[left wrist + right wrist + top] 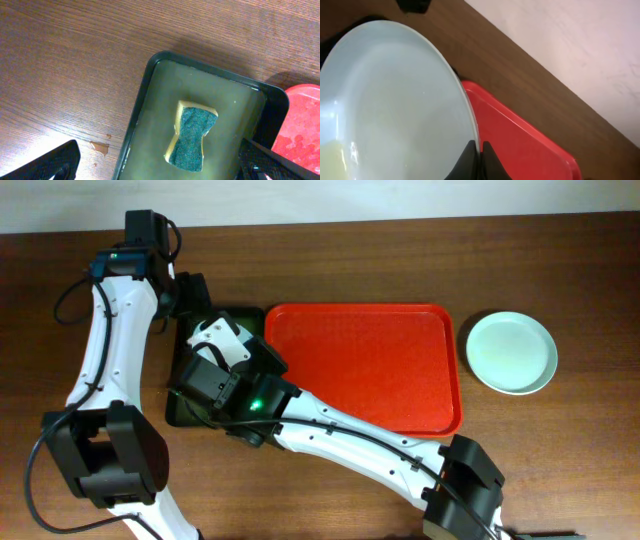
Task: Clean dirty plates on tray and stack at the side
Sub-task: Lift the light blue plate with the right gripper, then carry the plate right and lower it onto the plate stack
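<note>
Red plastic rectangular tray (360, 370) lies empty; a pale mint round plate (511, 352), perhaps a stack, sits beside it. Your right gripper (479, 152) clamps a pale blue round plate (395, 100) at its rim; your left gripper (160, 150) hangs spread over the yellow-green sponge (192, 135). Wiping and stacking that one seems left.

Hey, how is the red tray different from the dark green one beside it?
The red tray is clearly wider than the dark green tray. Nothing shows on the red tray, while the dark green tray holds a sponge on a wet-looking floor. The red tray looks pebbled, the dark green tray's floor smooth. Both are rectangular, with rounded corners and raised rims, side by side on the table.
</note>
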Robot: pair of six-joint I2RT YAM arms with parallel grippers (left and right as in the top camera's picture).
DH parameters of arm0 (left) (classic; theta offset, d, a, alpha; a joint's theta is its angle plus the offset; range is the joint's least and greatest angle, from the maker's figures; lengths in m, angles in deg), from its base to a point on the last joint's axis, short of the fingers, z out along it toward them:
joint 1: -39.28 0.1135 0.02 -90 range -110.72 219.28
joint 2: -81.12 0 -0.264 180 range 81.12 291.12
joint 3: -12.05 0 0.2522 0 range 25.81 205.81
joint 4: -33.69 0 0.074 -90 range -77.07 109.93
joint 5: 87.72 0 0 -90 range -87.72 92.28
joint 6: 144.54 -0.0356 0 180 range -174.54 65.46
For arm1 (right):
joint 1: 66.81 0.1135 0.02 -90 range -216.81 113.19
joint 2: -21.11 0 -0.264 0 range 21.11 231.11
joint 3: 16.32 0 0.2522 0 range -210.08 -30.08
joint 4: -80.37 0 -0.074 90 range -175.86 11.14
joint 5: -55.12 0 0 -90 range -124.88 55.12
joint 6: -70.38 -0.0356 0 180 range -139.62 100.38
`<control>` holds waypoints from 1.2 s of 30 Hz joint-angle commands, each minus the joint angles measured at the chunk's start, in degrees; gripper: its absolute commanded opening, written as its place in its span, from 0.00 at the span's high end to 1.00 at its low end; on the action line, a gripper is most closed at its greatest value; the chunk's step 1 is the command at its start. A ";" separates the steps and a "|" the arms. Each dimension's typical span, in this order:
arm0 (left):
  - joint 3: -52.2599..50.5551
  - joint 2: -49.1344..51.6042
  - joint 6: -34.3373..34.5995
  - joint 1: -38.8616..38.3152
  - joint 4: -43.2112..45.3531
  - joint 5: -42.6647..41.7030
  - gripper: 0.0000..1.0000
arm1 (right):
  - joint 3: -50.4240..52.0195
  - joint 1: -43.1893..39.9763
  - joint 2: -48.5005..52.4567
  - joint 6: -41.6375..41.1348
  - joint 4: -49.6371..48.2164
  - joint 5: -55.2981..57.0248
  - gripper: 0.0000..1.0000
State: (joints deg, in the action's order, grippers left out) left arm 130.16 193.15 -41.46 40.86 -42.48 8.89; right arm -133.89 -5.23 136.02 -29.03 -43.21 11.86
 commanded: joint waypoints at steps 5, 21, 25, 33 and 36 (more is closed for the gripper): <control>0.26 -0.02 -0.28 -0.07 -0.04 -0.35 0.00 | -1.42 -0.02 -1.09 11.45 -4.96 7.02 0.96; 0.26 -0.02 -0.28 -0.07 -0.04 -0.33 0.01 | -1.42 2.25 -1.09 26.53 -14.38 13.07 0.96; 0.26 -0.02 -0.28 -0.07 -0.04 -0.35 0.01 | -1.42 2.56 -1.09 26.23 -14.64 14.29 0.96; 0.26 -0.02 -0.28 -0.07 -0.04 -0.35 0.01 | -1.42 -1.79 -1.09 0.17 -5.14 2.93 0.96; 0.26 -0.02 -0.28 -0.07 -0.04 -0.35 0.01 | -1.42 -7.80 -1.09 -14.36 4.17 -17.57 0.96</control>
State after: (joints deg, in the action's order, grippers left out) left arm 130.16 193.15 -41.46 40.86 -42.46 8.87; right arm -134.31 -7.68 136.02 -26.56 -43.47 12.69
